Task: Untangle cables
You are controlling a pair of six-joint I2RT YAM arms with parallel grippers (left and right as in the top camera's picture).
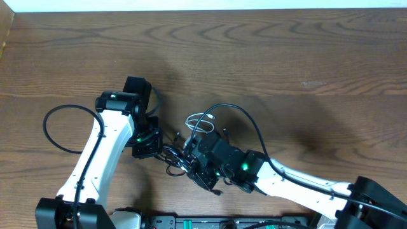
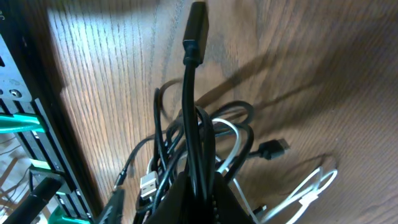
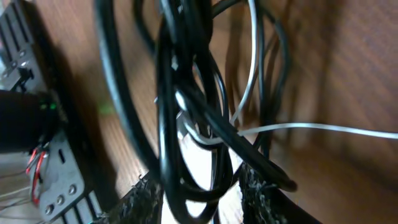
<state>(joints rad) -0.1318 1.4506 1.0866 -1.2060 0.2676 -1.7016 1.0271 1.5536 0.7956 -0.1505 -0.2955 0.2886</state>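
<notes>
A knot of black cables [image 1: 173, 156] lies between my two grippers near the table's front edge. My left gripper [image 1: 151, 144] [image 2: 199, 186] is shut on a bundle of black cables [image 2: 198, 143]; one thick strand rises to a black connector [image 2: 196, 28]. A white USB plug [image 2: 148, 185] and a small black plug [image 2: 272, 149] lie beside the bundle. My right gripper [image 1: 193, 160] [image 3: 202, 194] is open, its padded fingers [image 3: 144, 200] apart with loops of black cable [image 3: 186, 124] hanging between them. A thin white cable [image 3: 311, 128] crosses behind, and a white loop [image 1: 201, 121] [image 2: 308, 191] lies just beyond the knot.
A black and teal equipment rack [image 2: 28, 149] runs along the table's front edge, close to both grippers. The arms' own black cables arc out at the left [image 1: 60, 124] and over the right arm [image 1: 245, 117]. Bare wooden table [image 1: 286, 57] spreads to the back.
</notes>
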